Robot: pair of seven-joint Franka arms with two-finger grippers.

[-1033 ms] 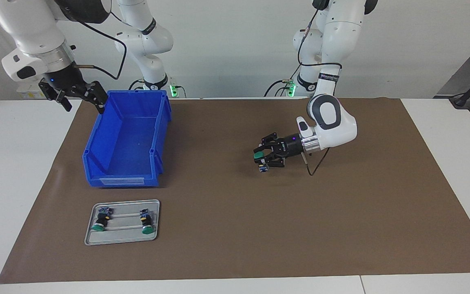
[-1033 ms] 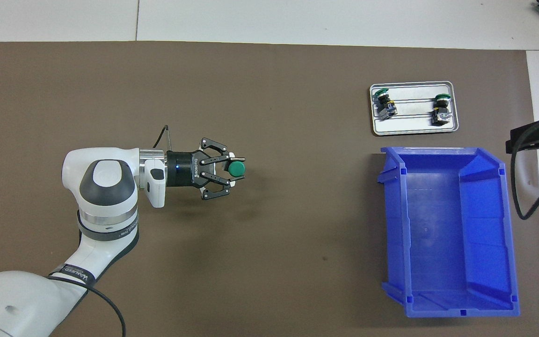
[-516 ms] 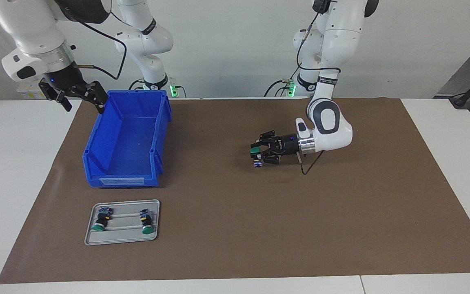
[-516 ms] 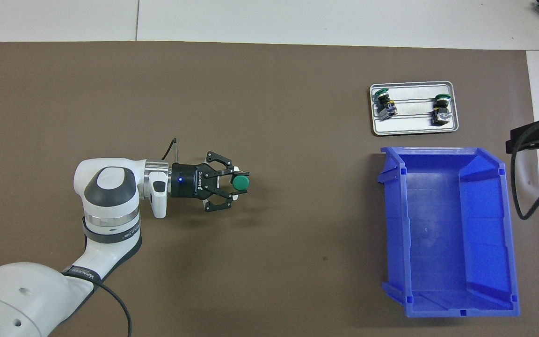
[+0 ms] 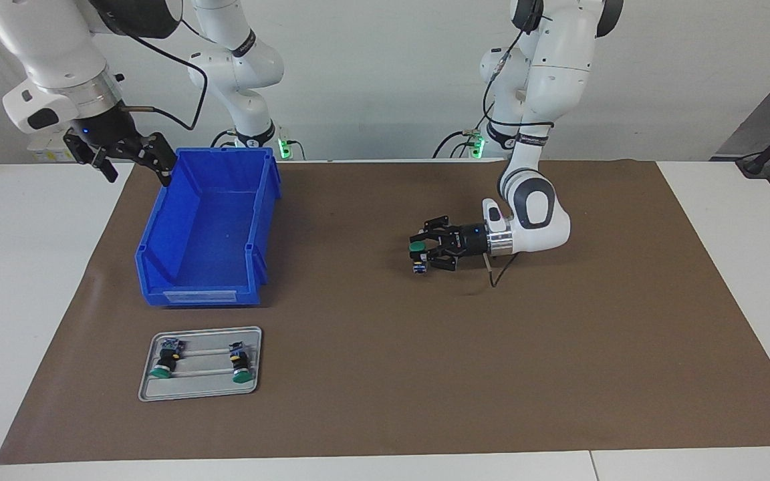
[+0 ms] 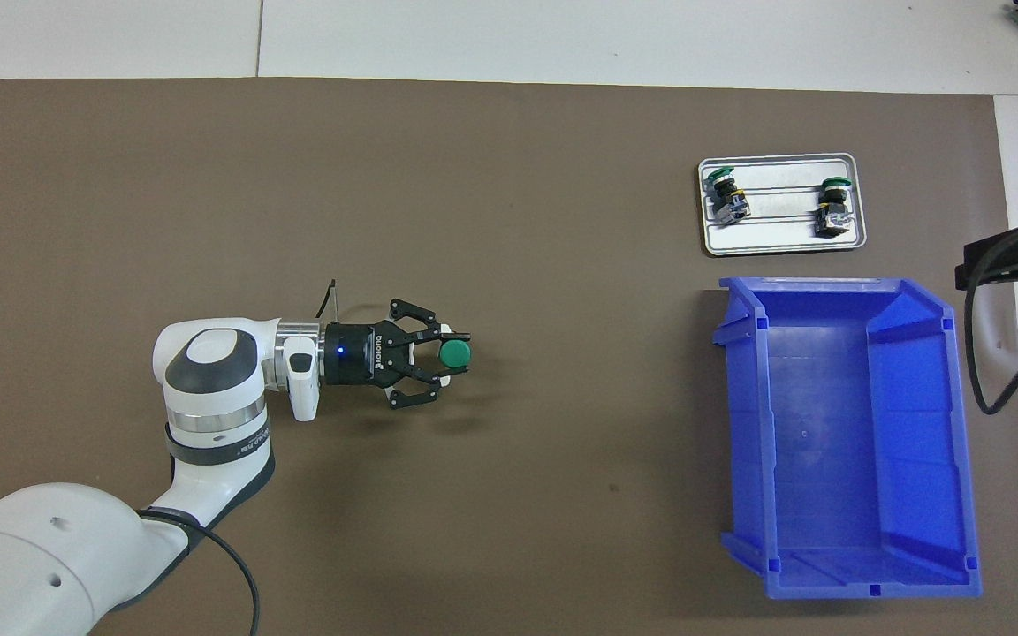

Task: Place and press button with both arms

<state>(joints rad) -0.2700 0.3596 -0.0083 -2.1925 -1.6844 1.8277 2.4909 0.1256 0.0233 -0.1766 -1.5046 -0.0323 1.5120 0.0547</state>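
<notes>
Two white robot arms work at a table covered by a brown mat (image 5: 425, 374). The left gripper (image 5: 418, 256) is held low over the middle of the mat, its fingers closed around the black body of the button (image 5: 418, 252) — the round green cap faces upward and the blue-grey base points down toward the mat, upright in the grip. From the facing view the base appears just above the mat or barely touching it; which one cannot be told. From overhead, the button (image 6: 453, 354) shows as a green disc between the fingertips of the left gripper (image 6: 452, 355), well apart from everything else. The right gripper (image 5: 132, 159) hangs in the air with its fingers spread wide and nothing in them, just beside the blue bin (image 5: 208, 227) at the right arm's end of the table; this arm waits. Farther from the robots than the bin lies a small metal tray (image 5: 201, 391) holding two other buttons (image 5: 163, 365) (image 5: 241, 367), both lying on their sides and apart from each other.
</notes>
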